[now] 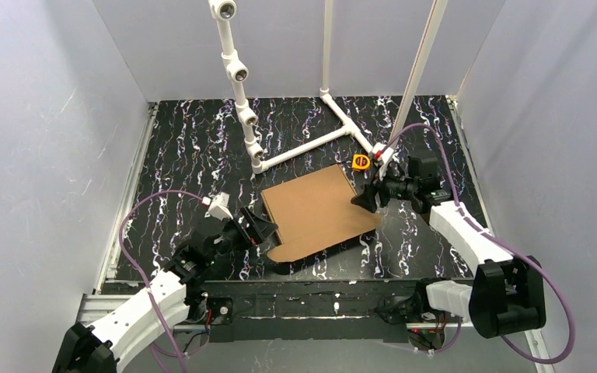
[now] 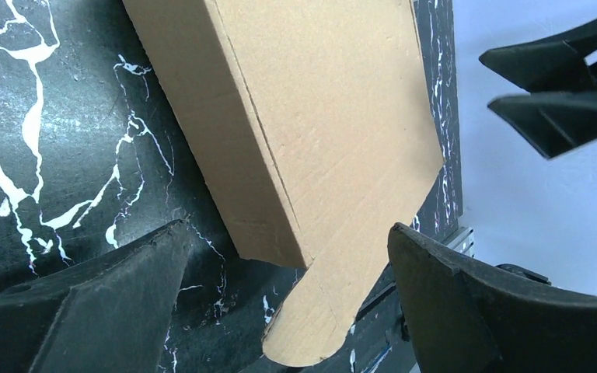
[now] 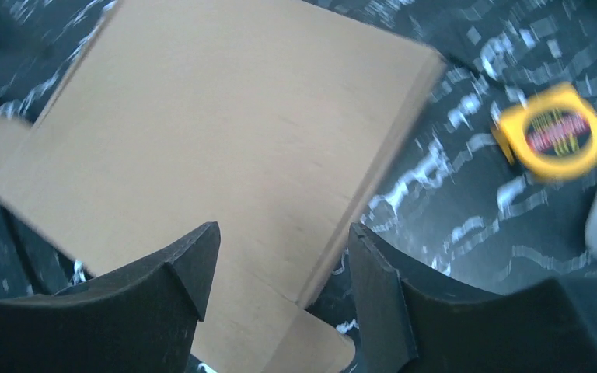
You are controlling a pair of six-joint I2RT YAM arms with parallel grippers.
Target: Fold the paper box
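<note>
Two pincers flank the paper box (image 1: 315, 210), one at each end, and we see both released. The box lies on the black, white-veined tabletop (image 1: 186, 155), turned a little askew, its broad plain brown panel facing up.

At the box's near left corner, the left pincer (image 1: 263, 229) has its jaws spread wide. From the left wrist, we see that corner and one low side wall of the box (image 2: 319, 116) between the two dark fingers (image 2: 124, 303). A rounded tab juts out past the corner toward the camera. Neither finger touches the cardboard as far as we can tell.

At the box's far right edge sits the right pincer (image 1: 365, 200). From the right wrist, its jaws straddle that edge of the box (image 3: 225, 132). One finger (image 3: 163, 295) hangs over the top panel and the other stands just off the side, with a clear gap between them. We see no clamp on the cardboard. That view is somewhat blurred.

Beyond the box's far right corner a small yellow tape measure (image 1: 361, 162) lies near the right pincer, apart from the cardboard. A white pipe frame (image 1: 303, 144) stands behind the box.
</note>
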